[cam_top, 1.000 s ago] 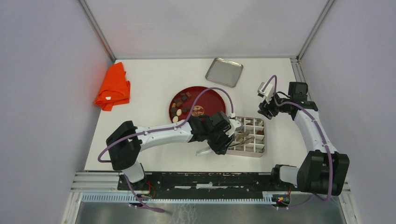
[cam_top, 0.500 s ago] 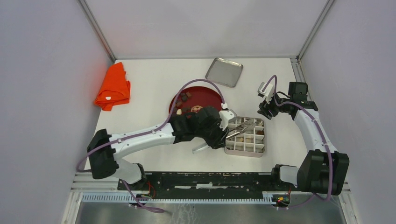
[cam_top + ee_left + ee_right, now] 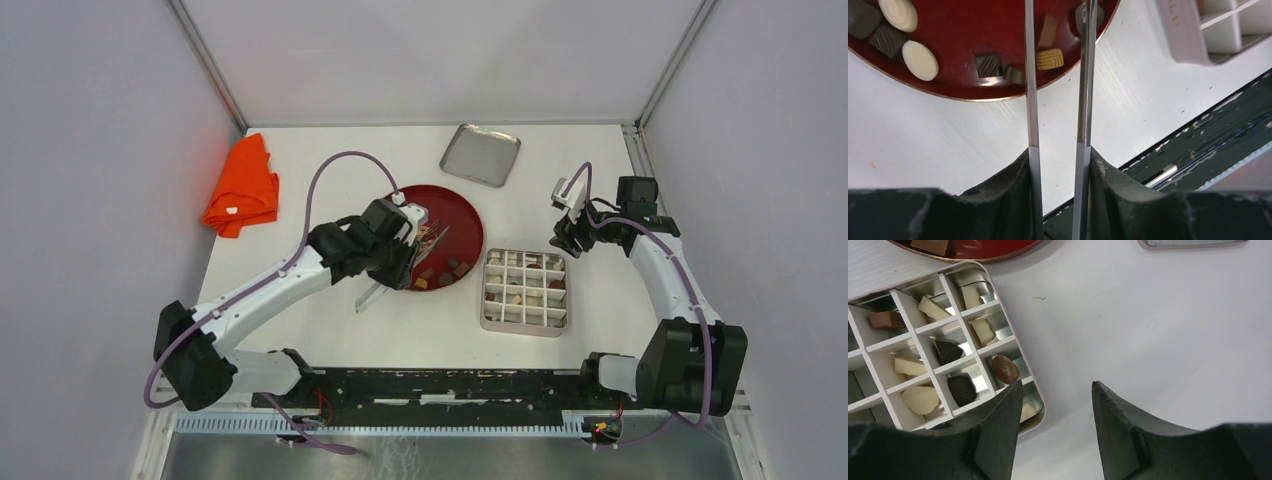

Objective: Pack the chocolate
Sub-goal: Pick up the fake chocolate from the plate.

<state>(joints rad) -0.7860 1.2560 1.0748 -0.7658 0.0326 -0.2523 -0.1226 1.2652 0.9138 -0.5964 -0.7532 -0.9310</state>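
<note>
Chocolate pieces (image 3: 445, 272) in dark, tan and cream lie on the red plate (image 3: 470, 215). In the left wrist view a cream oval (image 3: 920, 60), a ribbed dark square (image 3: 987, 64) and a tan piece (image 3: 1049, 58) show on the plate (image 3: 973, 30). My left gripper (image 3: 405, 245) (image 3: 1058, 152) is shut on metal tongs (image 3: 1032, 100). The tong arms stand apart over the plate's near rim, with their tips out of the wrist view. The divided metal box (image 3: 525, 290) holds several pieces, among them a brown oval (image 3: 1005, 369). My right gripper (image 3: 568, 235) (image 3: 1057, 385) hangs open and empty beside the box's corner (image 3: 1037, 395).
The box's tin lid (image 3: 480, 154) lies at the back, behind the plate. An orange cloth (image 3: 243, 186) sits at the far left. White walls close in the table on three sides, and the black base rail (image 3: 1198, 145) runs along the near edge.
My left arm has swung left with the tongs, from over the divided box to over the red plate. The right arm has not moved.
</note>
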